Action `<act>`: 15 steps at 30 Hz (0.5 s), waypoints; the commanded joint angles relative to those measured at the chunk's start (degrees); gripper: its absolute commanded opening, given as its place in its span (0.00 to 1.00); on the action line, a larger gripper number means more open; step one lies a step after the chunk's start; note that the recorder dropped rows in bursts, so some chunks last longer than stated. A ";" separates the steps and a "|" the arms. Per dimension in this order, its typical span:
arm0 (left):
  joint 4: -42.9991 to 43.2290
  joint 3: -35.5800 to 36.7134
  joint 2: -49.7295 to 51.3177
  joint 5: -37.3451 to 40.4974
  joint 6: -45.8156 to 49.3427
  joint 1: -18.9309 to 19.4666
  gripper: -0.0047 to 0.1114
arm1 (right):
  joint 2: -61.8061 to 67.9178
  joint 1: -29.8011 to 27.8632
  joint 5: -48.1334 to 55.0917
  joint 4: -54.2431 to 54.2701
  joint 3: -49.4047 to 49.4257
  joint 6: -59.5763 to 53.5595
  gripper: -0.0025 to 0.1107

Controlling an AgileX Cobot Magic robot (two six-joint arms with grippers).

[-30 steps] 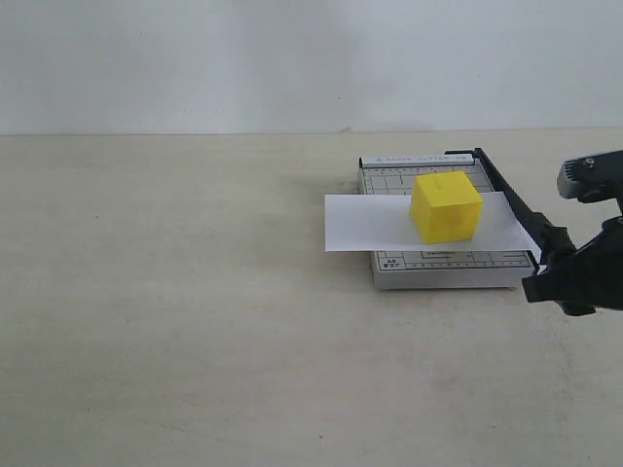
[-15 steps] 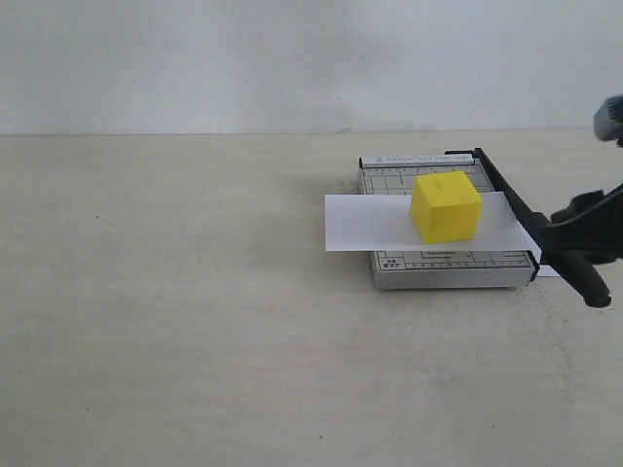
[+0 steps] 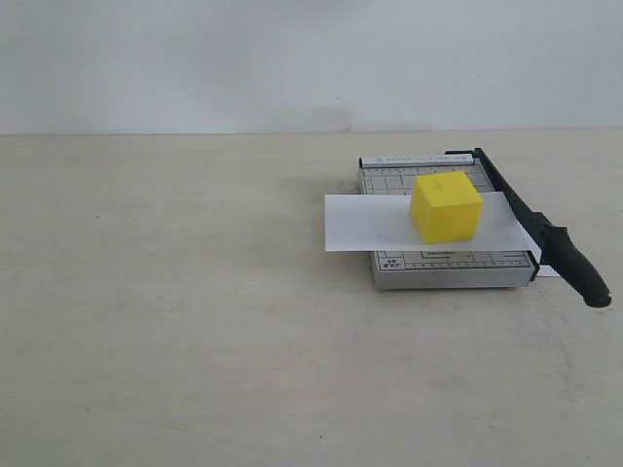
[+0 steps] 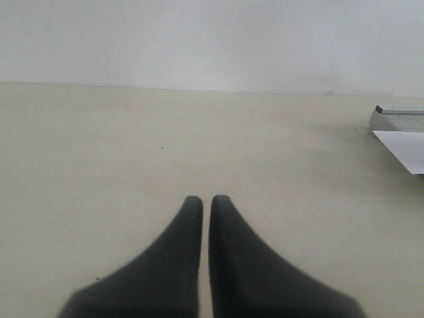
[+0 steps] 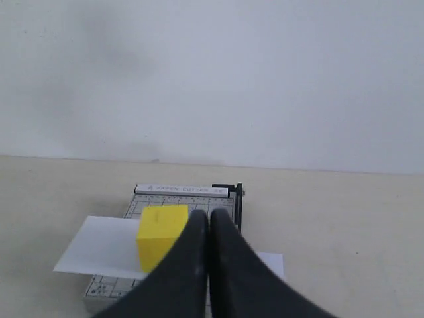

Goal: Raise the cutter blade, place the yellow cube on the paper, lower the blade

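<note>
The yellow cube (image 3: 446,206) rests on the white paper (image 3: 370,224), which lies across the grey trimmer base (image 3: 443,270). The black cutter blade (image 3: 540,232) lies lowered along the base's right edge, its thick handle end jutting past the near corner. Neither gripper shows in the exterior view. In the right wrist view my right gripper (image 5: 209,218) is shut and empty, held back from the trimmer, with the cube (image 5: 161,233) and paper (image 5: 99,245) beyond it. In the left wrist view my left gripper (image 4: 202,201) is shut over bare table, far from the paper (image 4: 404,149).
The trimmer sits on a wide beige tabletop (image 3: 175,311) that ends at a plain white wall (image 3: 292,58) behind.
My right gripper has let go of the blade handle, pulled away to the right out of the exterior view, and shut. The blade, cube and paper have stayed put.
</note>
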 commanded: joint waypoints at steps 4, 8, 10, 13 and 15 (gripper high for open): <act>0.26 0.21 -0.22 -0.04 0.07 0.20 0.08 | -18.66 -0.01 4.67 1.33 6.22 6.68 0.02; 0.26 0.21 -0.22 -0.04 0.07 0.20 0.08 | -22.12 -0.01 4.62 1.33 6.22 8.56 0.02; 0.26 0.21 -0.22 -0.04 0.07 0.20 0.08 | -22.12 -0.01 4.06 1.33 6.10 8.56 0.02; 0.26 0.21 -0.22 -0.03 0.07 0.20 0.08 | -22.12 -0.01 4.06 1.33 6.10 8.44 0.02; 0.26 0.21 -0.22 -0.03 0.07 0.20 0.08 | -22.12 -0.01 4.06 1.33 6.10 8.44 0.02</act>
